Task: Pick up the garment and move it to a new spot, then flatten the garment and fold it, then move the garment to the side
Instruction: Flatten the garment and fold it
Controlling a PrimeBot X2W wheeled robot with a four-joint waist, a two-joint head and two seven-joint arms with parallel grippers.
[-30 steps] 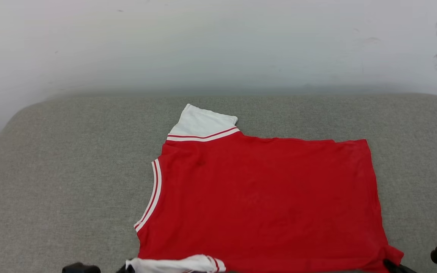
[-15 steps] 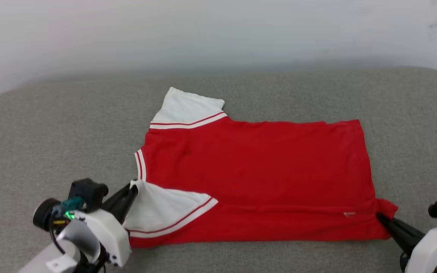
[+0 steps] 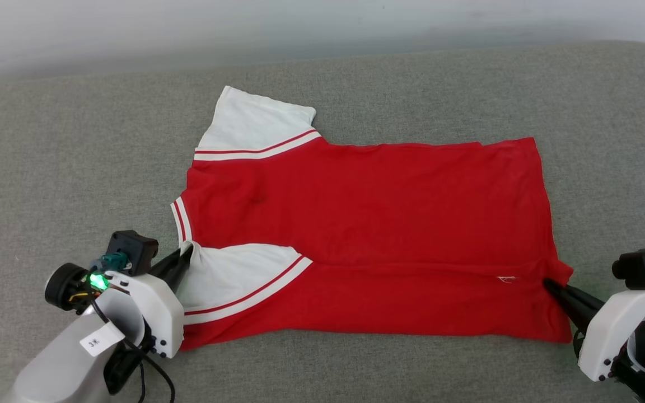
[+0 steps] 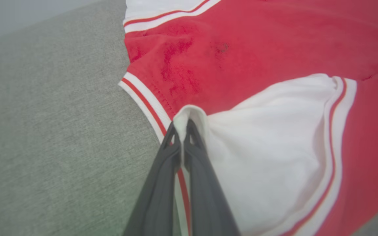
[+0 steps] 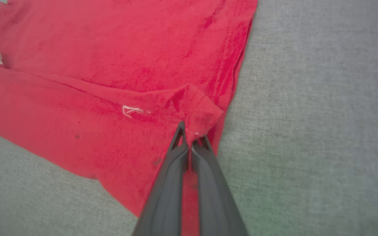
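Note:
The garment (image 3: 367,201), a red jersey with white sleeves and striped trim, lies flat on the grey cushion with its near edge folded over onto the body. My left gripper (image 3: 187,253) is shut on the tip of the near white sleeve (image 4: 189,114), which lies folded over the red fabric. My right gripper (image 3: 546,282) is shut on the near hem corner (image 5: 197,123) at the garment's right end. The far white sleeve (image 3: 255,120) lies spread toward the back. No lettering faces up.
The grey fabric cushion (image 3: 65,168) spreads wide on all sides of the garment, with bare room at left, right and front. A pale wall (image 3: 188,28) runs behind its far edge.
Both grippers have carried the near edge of the garment up and over onto its body, laying the near white sleeve on the red. The camera has tilted down, shifting the whole picture.

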